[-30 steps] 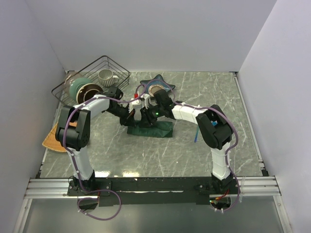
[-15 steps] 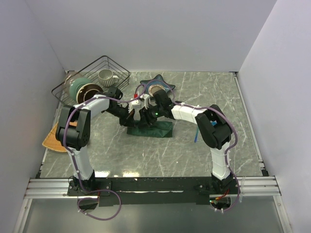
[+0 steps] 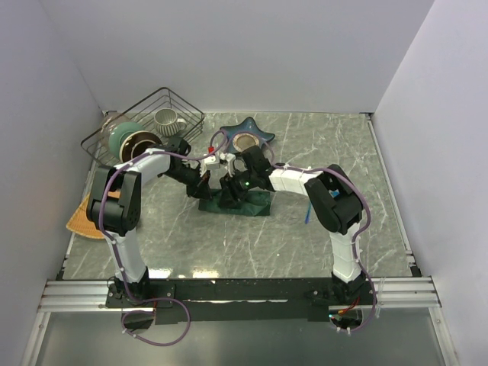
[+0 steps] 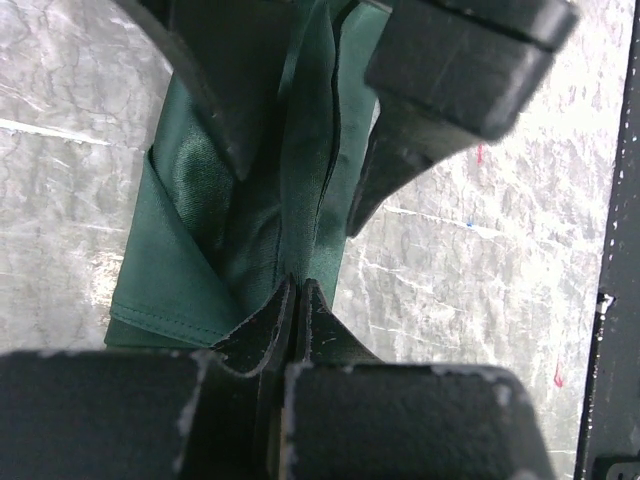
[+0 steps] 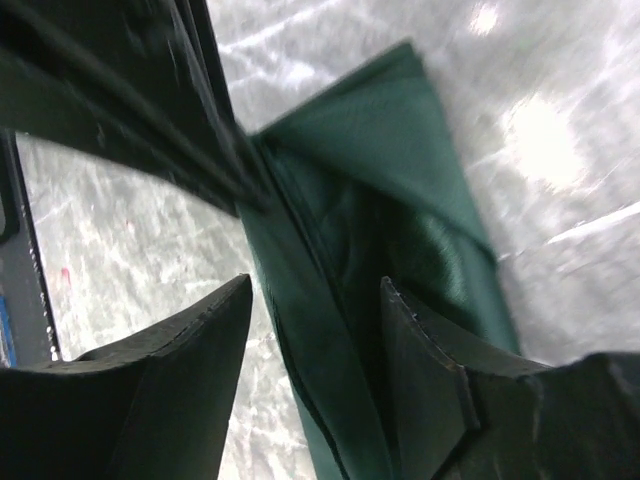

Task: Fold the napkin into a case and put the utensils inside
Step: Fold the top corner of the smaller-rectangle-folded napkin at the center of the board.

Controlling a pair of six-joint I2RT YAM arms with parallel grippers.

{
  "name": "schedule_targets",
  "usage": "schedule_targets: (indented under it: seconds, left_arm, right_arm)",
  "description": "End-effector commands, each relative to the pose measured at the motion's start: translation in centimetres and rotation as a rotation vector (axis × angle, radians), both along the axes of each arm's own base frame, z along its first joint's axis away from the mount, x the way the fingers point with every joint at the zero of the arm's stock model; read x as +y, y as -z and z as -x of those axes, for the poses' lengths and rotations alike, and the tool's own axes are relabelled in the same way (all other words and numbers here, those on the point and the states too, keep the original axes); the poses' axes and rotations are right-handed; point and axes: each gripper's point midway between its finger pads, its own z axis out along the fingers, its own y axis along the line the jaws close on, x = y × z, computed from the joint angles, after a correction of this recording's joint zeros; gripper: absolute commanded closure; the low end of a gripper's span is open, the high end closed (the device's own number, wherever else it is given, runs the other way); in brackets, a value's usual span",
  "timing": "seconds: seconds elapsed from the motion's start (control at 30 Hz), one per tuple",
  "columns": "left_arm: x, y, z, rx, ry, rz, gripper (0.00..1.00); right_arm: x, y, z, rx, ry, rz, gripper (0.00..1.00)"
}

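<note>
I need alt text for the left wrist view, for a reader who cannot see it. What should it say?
The left gripper, shut, pinches a raised fold of the dark green napkin on the grey marbled table. Opposite it, the right gripper stands open, its fingers astride the same fold.

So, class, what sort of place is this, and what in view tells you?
Probably a robot test cell staged as a dining table: plain walls box in a marble-look table, two arms are bolted at its near edge, a wire basket holds crockery.
</note>
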Motion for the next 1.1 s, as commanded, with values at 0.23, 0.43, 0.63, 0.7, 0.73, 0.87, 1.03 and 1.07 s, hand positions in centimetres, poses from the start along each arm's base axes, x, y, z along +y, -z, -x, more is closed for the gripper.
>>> schedule_targets:
  seconds: [0.23,0.43,0.63,0.7,0.73,0.87,1.03,1.07]
  left_arm:
    - [-0.9,-1.6,-0.9,-0.066,0.044,0.084,0.99]
    - [-0.9,-1.7,-0.8,-0.062,0.04,0.087,0.99]
    - [-0.8,-1.7,-1.1,-0.052,0.03,0.093,0.99]
    - [-0.8,-1.8,-1.1,-0.054,0.033,0.094,0.99]
    - [-0.9,-1.8,-1.1,-0.054,0.034,0.097,0.99]
    - [-0.9,-1.9,-1.2,-0.052,0.032,0.096,0.99]
    - [-0.9,-1.8,-1.2,-0.05,0.033,0.097,0.99]
    - [-0.9,-1.8,-1.2,-0.052,0.031,0.097,0.99]
  right_arm:
    - [-0.3,-3.9,-1.5,-0.096,-0.015,-0.099,0.33]
    - [0.8,-3.9,-1.5,-0.066,-0.019,-0.11,0.32]
    - [1.2,-3.2,-1.2,-0.061,-0.02,-0.099,0.4]
    - [1.4,-3.3,-1.3,-0.063,-0.014,-0.105,0.44]
    - [1.5,-3.1,-1.3,-0.06,-0.013,-0.102,0.45]
    - [2.0,-3.1,-1.3,-0.055,-0.015,-0.106,0.47]
    - [2.4,-3.2,-1.1,-0.052,-0.019,-0.108,0.62]
    - [2.4,-3.0,-1.1,-0.051,-0.02,-0.104,0.65]
